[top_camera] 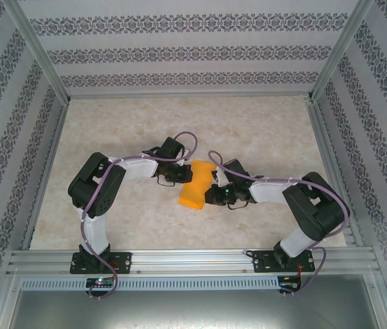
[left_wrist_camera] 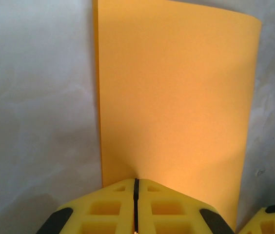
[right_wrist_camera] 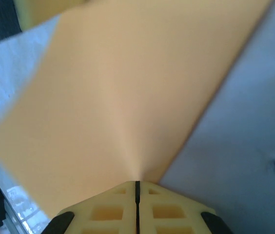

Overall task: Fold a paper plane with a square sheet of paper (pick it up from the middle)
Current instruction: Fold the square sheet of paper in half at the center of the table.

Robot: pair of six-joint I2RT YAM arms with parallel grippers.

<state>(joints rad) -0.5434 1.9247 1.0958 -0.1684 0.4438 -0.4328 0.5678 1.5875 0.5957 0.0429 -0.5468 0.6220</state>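
Paper: the square sheet of paper [top_camera: 195, 182] is at the middle of the table [top_camera: 269, 130]. It shows as a narrow orange rectangle, so we judge it folded once, with no dart shape yet.
Left gripper: the left gripper [left_wrist_camera: 136, 181] has its jaws together, pinching the sheet's edge at about 10 o'clock of the sheet in the top view.
Right gripper: the right gripper [right_wrist_camera: 137, 183] has its jaws together on the opposite edge, at about 4 o'clock.
Lift: we cannot tell whether the sheet rests on the table or hangs just clear.
Risk 1: with 2 pinches on thin paper, arms pulling apart could tear it.
Risk 2: arms closing in could buckle it into a stray crease.
Risk 3: both pinches look shallow, so a quick move could slip 1 edge free.
Risk 4: the grips sit diagonally, so uneven motion could skew the next fold.
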